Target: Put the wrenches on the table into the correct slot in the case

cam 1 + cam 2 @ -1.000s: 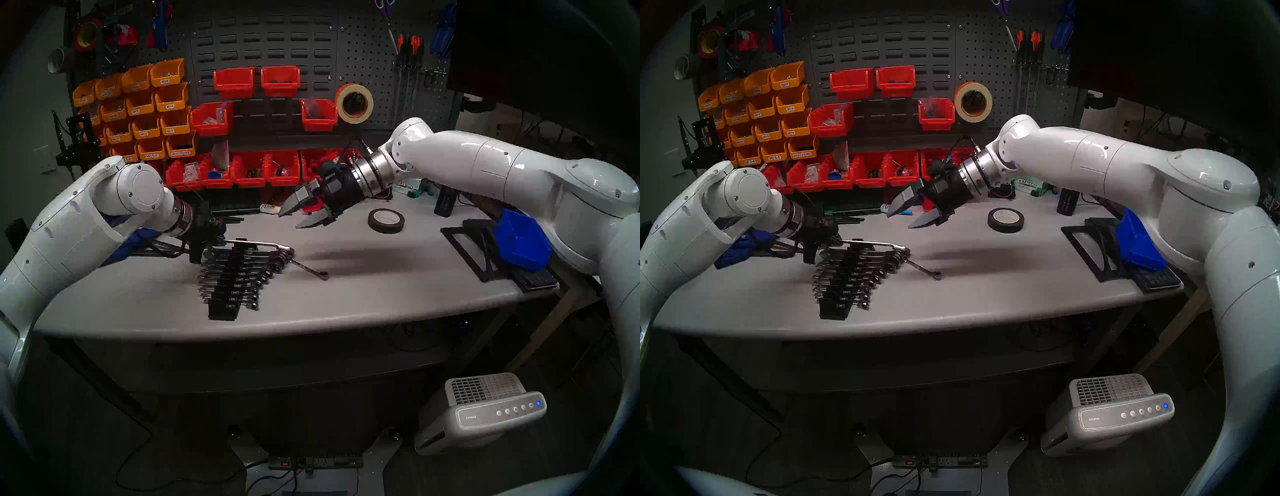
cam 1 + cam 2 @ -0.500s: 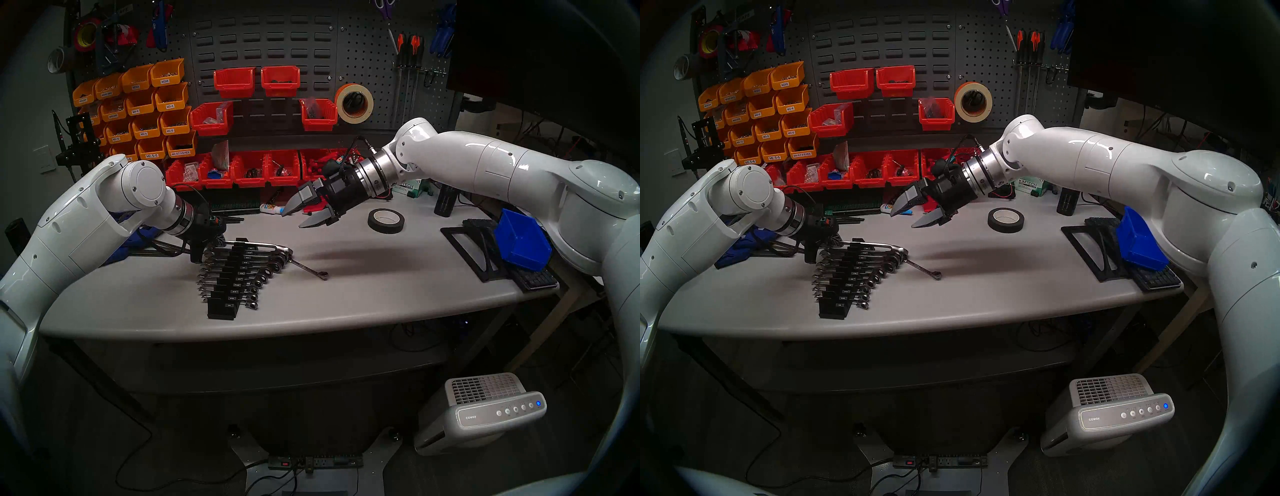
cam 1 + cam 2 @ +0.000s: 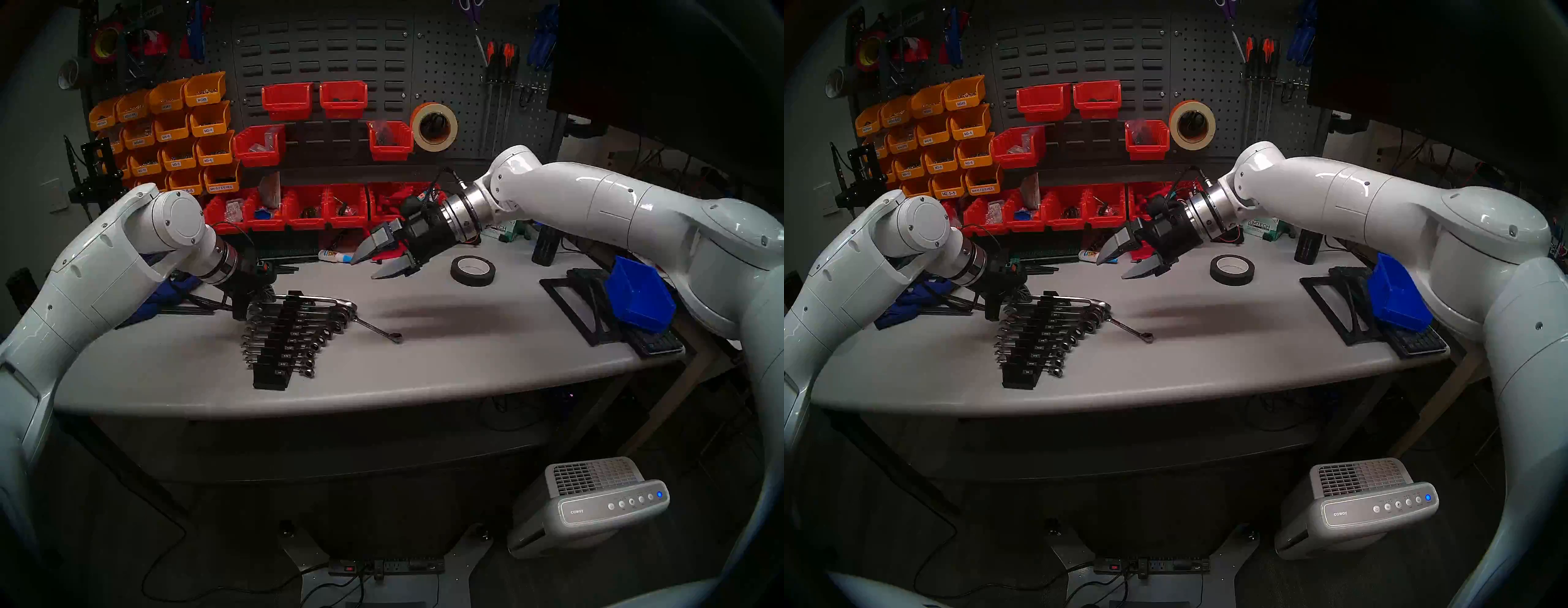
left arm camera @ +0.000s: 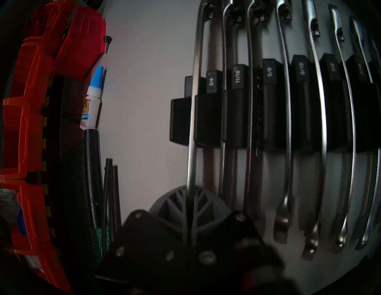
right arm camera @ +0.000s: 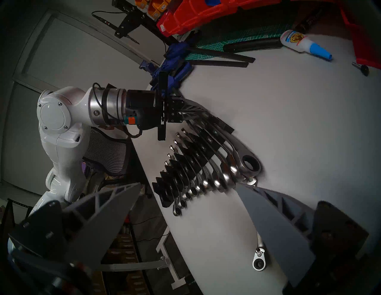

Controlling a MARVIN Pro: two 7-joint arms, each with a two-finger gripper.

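Our left gripper (image 4: 190,208) clamps the long wrench (image 4: 194,86) in the rack (image 4: 208,121); right gripper (image 3: 373,267) gapes above the table (image 3: 466,339).

L hand (image 3: 250,303) clamped, angled down-right; R hand (image 3: 373,268) jaws wide apart, pointing left, raised.

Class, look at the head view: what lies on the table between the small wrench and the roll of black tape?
Nothing: in the head view the table between the small wrench and the black tape is bare, with only a shadow.
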